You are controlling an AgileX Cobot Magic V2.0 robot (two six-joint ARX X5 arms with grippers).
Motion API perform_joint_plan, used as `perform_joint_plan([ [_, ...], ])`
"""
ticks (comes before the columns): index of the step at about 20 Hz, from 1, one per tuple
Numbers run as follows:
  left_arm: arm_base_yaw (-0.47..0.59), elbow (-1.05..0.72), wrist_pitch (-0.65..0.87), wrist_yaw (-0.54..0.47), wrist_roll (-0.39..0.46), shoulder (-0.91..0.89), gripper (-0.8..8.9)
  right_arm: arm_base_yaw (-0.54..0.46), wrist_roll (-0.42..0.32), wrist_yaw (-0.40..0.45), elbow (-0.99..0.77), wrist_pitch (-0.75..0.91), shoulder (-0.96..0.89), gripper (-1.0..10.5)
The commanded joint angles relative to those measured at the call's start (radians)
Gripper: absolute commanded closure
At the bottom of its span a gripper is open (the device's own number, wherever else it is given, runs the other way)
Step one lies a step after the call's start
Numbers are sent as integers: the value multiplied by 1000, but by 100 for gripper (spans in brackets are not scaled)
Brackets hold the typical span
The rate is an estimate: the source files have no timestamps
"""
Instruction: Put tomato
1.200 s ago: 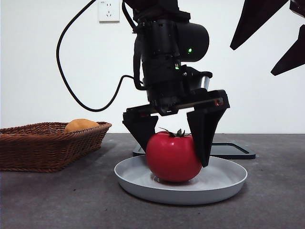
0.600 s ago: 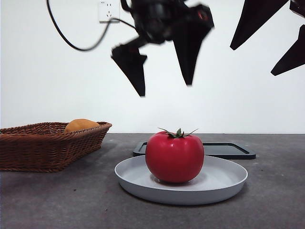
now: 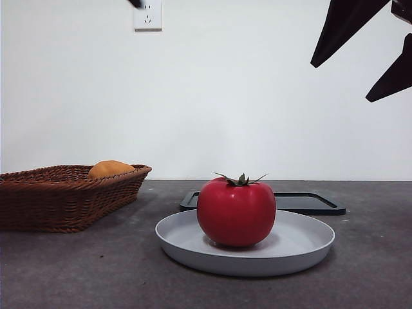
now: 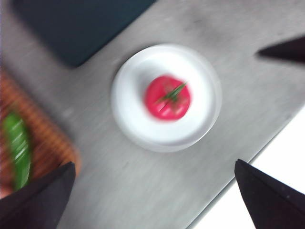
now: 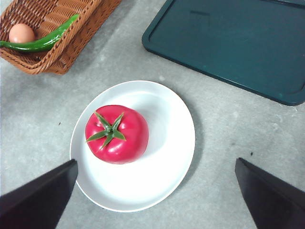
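Note:
The glossy red tomato (image 3: 236,212) with its green stem stands upright on the grey plate (image 3: 302,248) at the table's middle. From high above, my left gripper (image 4: 154,163) is open and empty, and its blurred view shows the tomato (image 4: 167,98) on the plate (image 4: 200,119) far below. Only a black tip (image 3: 135,3) of that arm shows at the front view's top edge. My right gripper (image 5: 156,161) is open too, hanging to the right of the tomato (image 5: 116,134) and plate (image 5: 167,157). Its jaws are the dark points of the right gripper (image 3: 341,84) at the top right.
A wicker basket (image 3: 64,206) at the left holds an orange fruit (image 3: 109,169); from above, the basket (image 5: 90,19) also holds a green pepper (image 5: 43,40). A dark flat tray (image 3: 309,203) lies behind the plate. A wall socket (image 3: 147,14) is on the back wall.
My left gripper rose open from around the tomato and left the front view. The tomato stays on the plate. The right arm has not moved.

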Motion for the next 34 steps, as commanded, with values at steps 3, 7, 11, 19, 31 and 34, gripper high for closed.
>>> perform_joint_plan([
  [3, 48, -236, 81, -9, 9, -239, 187, 5, -7, -1, 16, 10, 8, 356],
  [7, 82, -516, 296, -9, 4, -475, 187, 5, -7, -1, 16, 10, 8, 356],
  [11, 84, -791, 534, -9, -33, -657, 187, 5, -7, -2, 16, 10, 8, 356],
  [19, 84, -1080, 817, -14, -105, -832, 187, 5, -7, -2, 16, 10, 8, 356],
  [31, 84, -1080, 820, -40, -72, -833, 187, 40, 21, -11, 16, 28, 10, 357],
  [34, 84, -1080, 820, -40, -72, -833, 187, 88, 59, -11, 25, 56, 42, 357],
])
